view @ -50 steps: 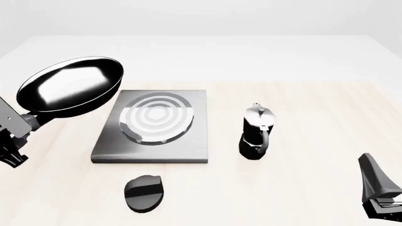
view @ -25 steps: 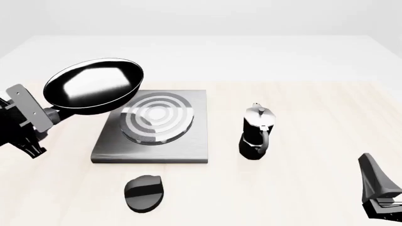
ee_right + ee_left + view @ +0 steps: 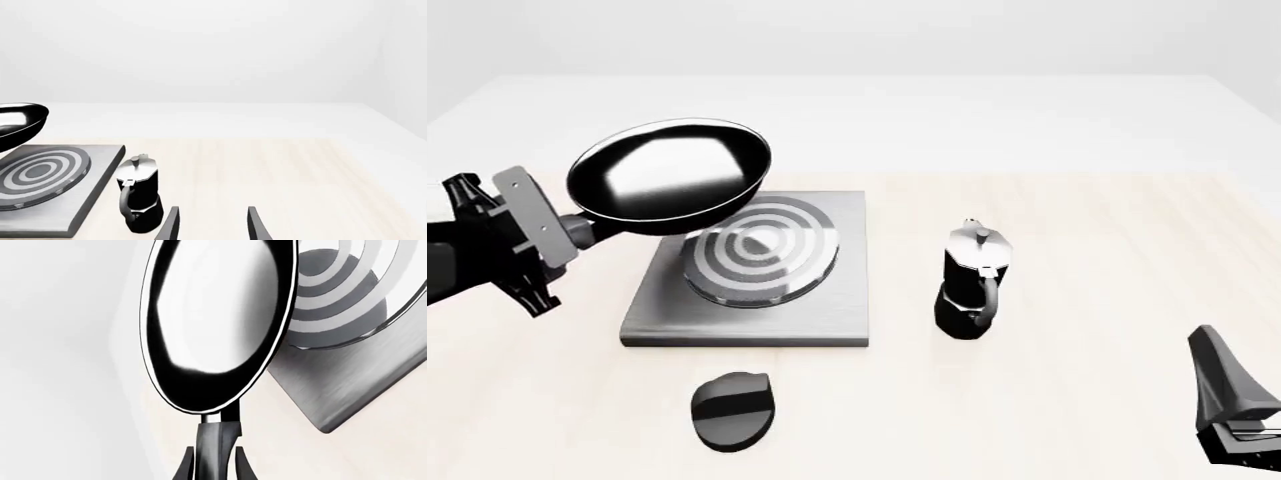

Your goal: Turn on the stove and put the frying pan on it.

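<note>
2 grippers are mine: my left gripper (image 3: 212, 471) clamps the frying pan (image 3: 670, 178) by its handle, held in the air at the stove's (image 3: 751, 272) 10 o'clock corner. My right gripper (image 3: 212, 224) waits parted, the knob (image 3: 734, 409) untouched.

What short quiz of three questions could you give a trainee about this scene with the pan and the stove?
1. True or false: the frying pan already rests flat on the stove.
2. Which gripper holds the pan's handle? A) left gripper B) right gripper C) neither
3. Fill in: in the front view, the black knob lies on the table, on the ____ side of the stove.

Key
1. False: the pan is held in the air over the stove's far left corner.
2. A; the right gripper is open and holds nothing, near the moka pot.
3. near
</note>
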